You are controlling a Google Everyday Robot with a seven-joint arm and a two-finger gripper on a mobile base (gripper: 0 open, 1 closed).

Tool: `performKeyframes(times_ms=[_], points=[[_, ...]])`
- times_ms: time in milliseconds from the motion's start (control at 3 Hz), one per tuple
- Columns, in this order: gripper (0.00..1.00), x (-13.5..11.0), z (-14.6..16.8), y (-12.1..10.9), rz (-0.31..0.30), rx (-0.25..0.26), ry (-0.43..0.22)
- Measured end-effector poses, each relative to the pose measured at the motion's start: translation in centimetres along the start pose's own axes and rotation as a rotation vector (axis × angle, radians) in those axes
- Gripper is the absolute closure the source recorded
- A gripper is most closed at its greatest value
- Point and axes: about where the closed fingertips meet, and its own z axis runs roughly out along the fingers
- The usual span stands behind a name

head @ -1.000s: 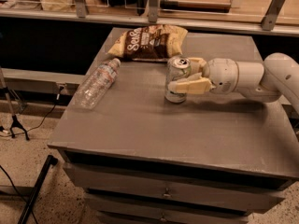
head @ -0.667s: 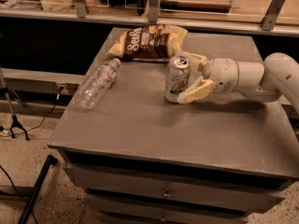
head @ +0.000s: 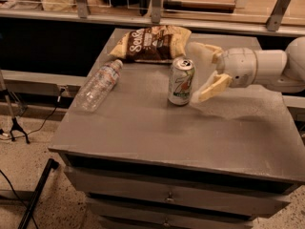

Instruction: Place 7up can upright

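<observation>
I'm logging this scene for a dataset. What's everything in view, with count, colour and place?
7up can: 1, silver-white with green logo, standing upright near the middle of the table.
water bottle: 1, clear plastic, lying on its side on the table, toward the picture's left.
chip bag: 1, brown and cream, lying at the back of the table behind the can.
table: 1, grey, with drawers in its front.
black pole: 1, slanting on the floor at lower left.
arm: 1, white, reaching in from the picture's right.
gripper: 1, cream fingers, open, just beside the can, not closed on it.
</observation>
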Motion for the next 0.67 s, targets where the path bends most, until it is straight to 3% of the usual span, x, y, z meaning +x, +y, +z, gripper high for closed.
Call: performKeyframes(times_ms=[333, 667], points=[[0.00, -2.67, -2.85, -0.11, -0.090, 0.059, 0.107], [0.00, -2.73, -2.85, -0.11, -0.091, 0.060, 0.107]])
